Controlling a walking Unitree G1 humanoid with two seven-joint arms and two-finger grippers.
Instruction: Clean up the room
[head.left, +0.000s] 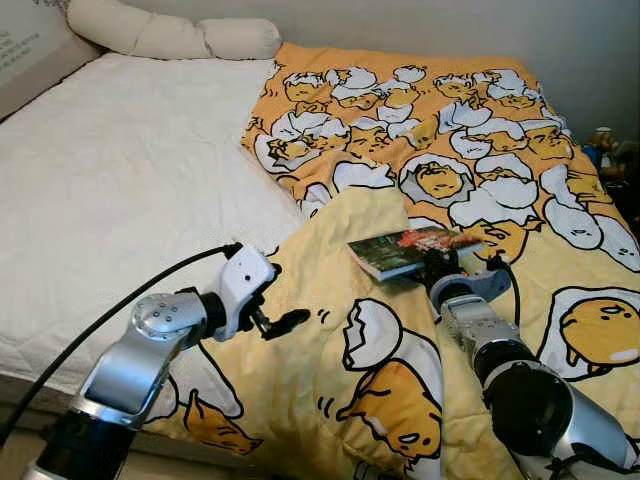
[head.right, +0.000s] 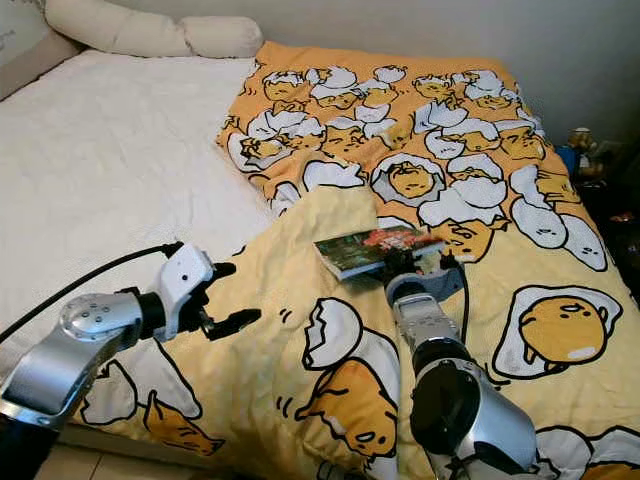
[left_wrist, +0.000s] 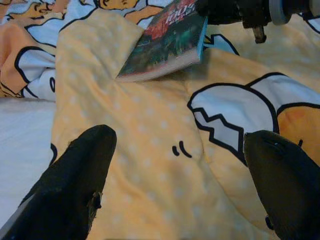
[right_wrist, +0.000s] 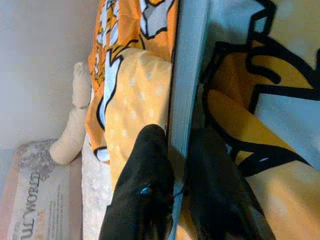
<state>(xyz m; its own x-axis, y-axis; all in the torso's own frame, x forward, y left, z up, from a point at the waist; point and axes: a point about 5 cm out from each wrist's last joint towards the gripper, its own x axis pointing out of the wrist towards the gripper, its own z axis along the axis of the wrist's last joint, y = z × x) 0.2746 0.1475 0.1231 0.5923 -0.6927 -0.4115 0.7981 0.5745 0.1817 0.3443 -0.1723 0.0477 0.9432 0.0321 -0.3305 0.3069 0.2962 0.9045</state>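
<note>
A long cream bolster pillow (head.left: 170, 35) lies against what looks like a wall (head.left: 560, 35).

a blanket (head.left: 480, 190) lies over the right half of the bed (head.left: 120, 200), its near corner folded back. the right gripper holds a book (head.left: 412, 250). pillows (head.left: 170, 35) lie along the bed's far edge, a printed one at the far left, small items (head.left: 605, 150) beside the bed's right.
</note>
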